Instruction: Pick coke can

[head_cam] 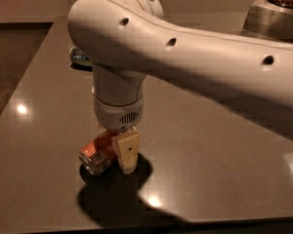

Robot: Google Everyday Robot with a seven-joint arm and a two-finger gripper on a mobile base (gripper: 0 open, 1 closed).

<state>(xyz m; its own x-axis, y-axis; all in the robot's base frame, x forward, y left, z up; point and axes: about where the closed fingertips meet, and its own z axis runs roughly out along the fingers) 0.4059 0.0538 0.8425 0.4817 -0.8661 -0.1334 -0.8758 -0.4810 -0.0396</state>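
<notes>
The coke can (94,158) lies on its side on the dark table (210,145), near the front left, with its silver end facing the front left. My gripper (118,150) points straight down from the white wrist and sits at the can's right end, touching or hiding that end. The far part of the can is hidden behind the gripper. The big white arm (195,57) crosses the upper half of the view.
A dark green and silver can (79,56) lies at the back left, mostly hidden behind the arm. A metal container (276,13) with brown contents stands at the back right. The table's front edge runs along the bottom of the view.
</notes>
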